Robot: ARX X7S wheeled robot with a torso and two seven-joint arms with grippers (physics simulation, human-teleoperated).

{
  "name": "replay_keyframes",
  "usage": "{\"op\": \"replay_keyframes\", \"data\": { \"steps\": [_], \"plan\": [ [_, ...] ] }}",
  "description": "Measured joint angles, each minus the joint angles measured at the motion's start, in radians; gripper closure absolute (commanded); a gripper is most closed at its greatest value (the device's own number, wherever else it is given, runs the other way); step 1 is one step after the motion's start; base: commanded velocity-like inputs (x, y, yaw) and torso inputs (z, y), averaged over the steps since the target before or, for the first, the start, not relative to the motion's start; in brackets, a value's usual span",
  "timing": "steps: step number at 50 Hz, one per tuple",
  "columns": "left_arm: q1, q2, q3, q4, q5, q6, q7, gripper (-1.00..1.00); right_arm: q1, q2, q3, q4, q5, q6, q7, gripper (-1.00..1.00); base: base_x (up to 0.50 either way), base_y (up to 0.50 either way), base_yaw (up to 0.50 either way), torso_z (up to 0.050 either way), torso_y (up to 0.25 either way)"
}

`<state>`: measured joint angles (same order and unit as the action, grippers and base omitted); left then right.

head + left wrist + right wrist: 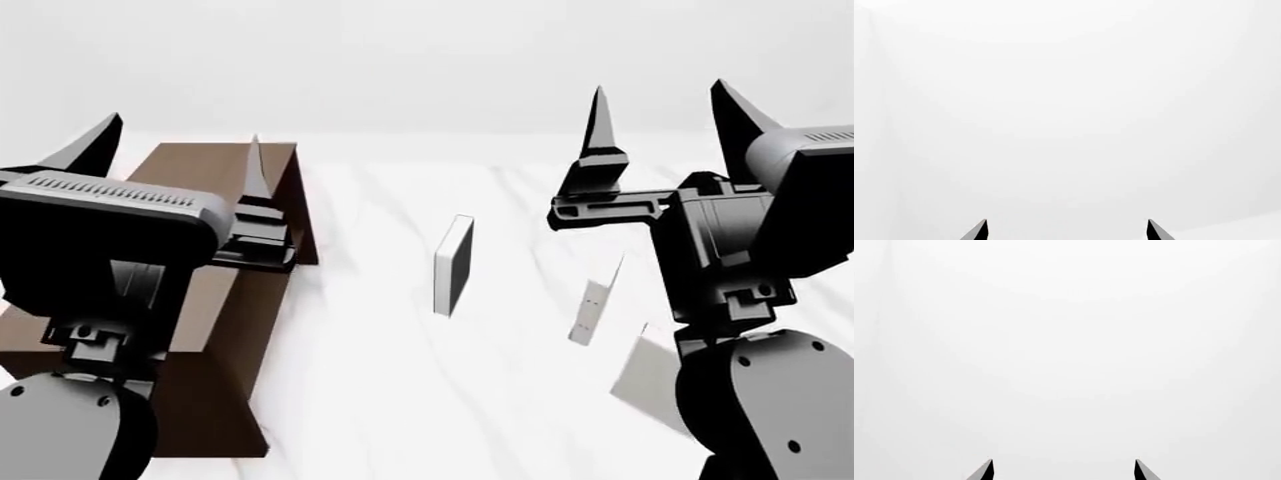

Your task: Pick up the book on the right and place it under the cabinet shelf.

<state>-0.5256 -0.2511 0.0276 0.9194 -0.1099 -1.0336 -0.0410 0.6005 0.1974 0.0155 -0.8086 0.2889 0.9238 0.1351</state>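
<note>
Honestly nothing was done yet: my right gripper (667,125) hung wide open, empty, the thin pale grey book (650,385) well below it, nowhere near the dark brown wood-grain cabinet shelf (214,320).

No legible text, labels, brands or numbers are appearing in any view. All visible surfaces are showing no writing.

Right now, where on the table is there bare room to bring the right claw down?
Bare marble lies between the cabinet and the black-covered book, and beyond it. It is crowded near the right claw: the dotted book and the grey book stand close together.
</note>
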Motion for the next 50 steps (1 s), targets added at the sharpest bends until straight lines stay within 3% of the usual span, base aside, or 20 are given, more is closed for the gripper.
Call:
{"op": "replay_keyframes", "data": {
  "steps": [40,50],
  "plan": [
    [0.001,-0.015,0.001,0.006,-0.018,-0.002,-0.012,-1.0,-0.007,0.017,-0.009,0.004,0.028,-0.008,0.016,-1.0,0.18,0.0,0.0,0.0,0.001],
    [-0.002,-0.022,0.004,0.019,-0.02,-0.014,-0.017,-1.0,0.067,0.048,-0.001,-0.005,0.071,0.104,0.005,-1.0,0.0,0.0,0.0,0.0,0.0]
  ]
}}
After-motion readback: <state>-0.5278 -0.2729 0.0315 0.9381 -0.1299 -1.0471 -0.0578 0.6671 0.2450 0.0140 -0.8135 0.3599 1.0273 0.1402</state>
